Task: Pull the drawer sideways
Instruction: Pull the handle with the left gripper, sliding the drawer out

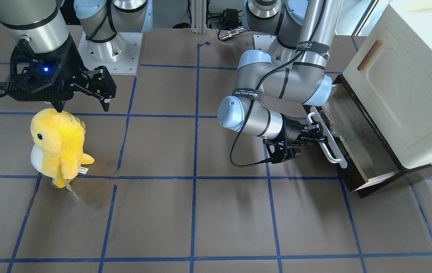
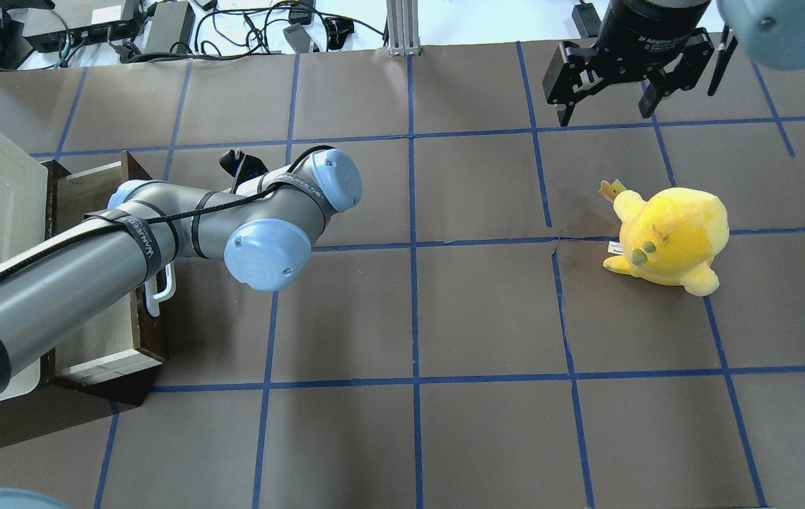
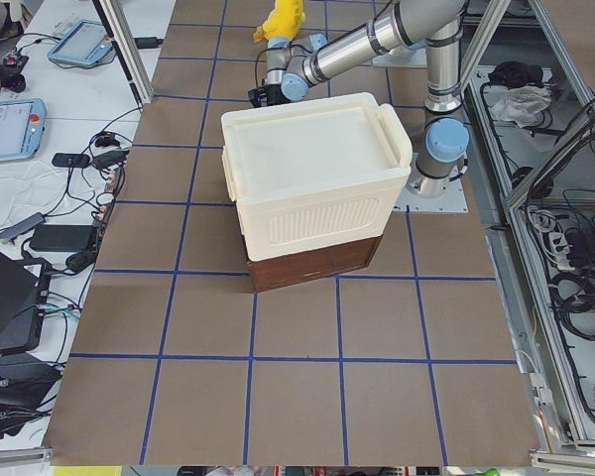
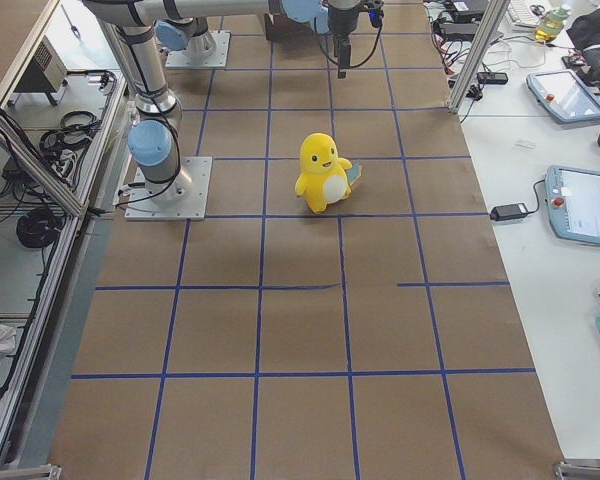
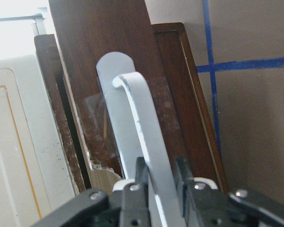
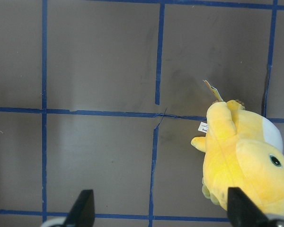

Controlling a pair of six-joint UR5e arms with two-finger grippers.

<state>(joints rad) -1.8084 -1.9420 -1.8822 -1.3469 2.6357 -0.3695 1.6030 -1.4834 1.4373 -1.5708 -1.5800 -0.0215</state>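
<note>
The drawer (image 1: pixel 360 136) has a dark brown wooden front and a long white bar handle (image 1: pixel 327 146). It stands pulled partly out from under the cream-white cabinet (image 1: pixel 405 87), its pale inside showing. It also shows in the overhead view (image 2: pixel 102 318). My left gripper (image 1: pixel 316 134) is opening around the white handle; in the left wrist view its fingers (image 5: pixel 139 177) are still on both sides of the bar (image 5: pixel 144 123). My right gripper (image 1: pixel 83 96) is open and empty, held above the table near the yellow plush toy (image 1: pixel 58 146).
The cream-white cabinet (image 3: pixel 312 188) with a small brown door handle (image 1: pixel 369 55) sits at the table's left end. The plush toy (image 2: pixel 667 237) stands on the right half. The brown table has blue tape lines. Cables and devices lie beyond the far edge.
</note>
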